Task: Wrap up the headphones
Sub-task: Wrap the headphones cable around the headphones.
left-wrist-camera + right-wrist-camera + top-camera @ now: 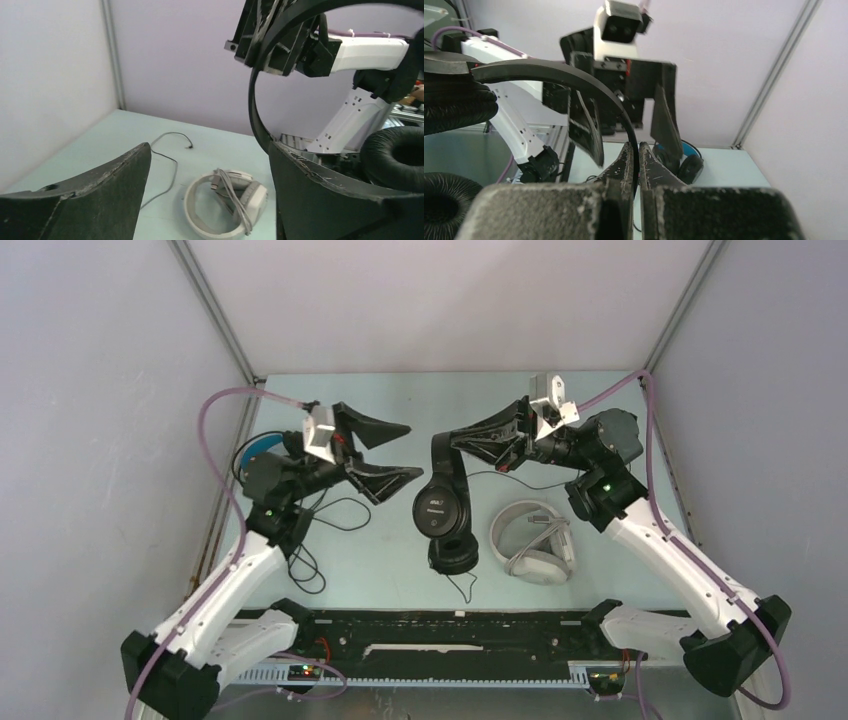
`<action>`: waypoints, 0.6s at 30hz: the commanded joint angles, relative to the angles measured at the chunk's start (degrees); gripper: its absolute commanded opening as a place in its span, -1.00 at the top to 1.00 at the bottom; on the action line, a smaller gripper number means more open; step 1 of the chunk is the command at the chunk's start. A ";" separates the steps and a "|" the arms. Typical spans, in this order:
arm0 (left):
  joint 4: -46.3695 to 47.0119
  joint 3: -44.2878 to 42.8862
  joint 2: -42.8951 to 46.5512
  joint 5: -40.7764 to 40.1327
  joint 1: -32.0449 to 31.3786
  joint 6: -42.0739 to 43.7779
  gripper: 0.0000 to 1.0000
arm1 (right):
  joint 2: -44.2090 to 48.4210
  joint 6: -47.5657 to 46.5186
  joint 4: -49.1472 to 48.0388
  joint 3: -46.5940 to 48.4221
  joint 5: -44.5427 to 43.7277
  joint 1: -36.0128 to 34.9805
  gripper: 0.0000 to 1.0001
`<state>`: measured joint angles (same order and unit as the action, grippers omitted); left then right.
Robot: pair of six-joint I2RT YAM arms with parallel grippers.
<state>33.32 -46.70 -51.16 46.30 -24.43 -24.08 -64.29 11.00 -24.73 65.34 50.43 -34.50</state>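
The right fingers point(480, 433) pinch the headband of the black headset point(440, 508) above mid-surface point(400, 400). The left fingers point(375, 427) stand spread just left of it. The white headset point(530, 542) lies just right of its earcups.

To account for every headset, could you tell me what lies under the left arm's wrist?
A black headset with blue lining lies there on the table. From above only its blue arc shows; the left arm covers the rest.
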 commanded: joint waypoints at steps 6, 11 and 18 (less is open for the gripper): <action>11.52 -6.42 -8.34 0.94 -6.66 -7.21 -0.71 | -1.01 3.24 -5.57 0.98 -1.75 -2.08 1.00; 16.50 -7.60 -11.40 2.30 -7.96 -11.01 -0.66 | -1.28 1.88 -4.30 0.93 -2.75 -2.40 1.00; 14.20 -8.32 -12.64 1.97 -10.26 -8.57 -0.63 | -1.88 1.84 -4.25 0.93 -4.40 -2.33 1.00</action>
<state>45.82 -50.70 -63.07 47.37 -33.28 -32.97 -65.84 12.23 -26.72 65.34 48.62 -36.58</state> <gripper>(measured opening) 0.827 0.019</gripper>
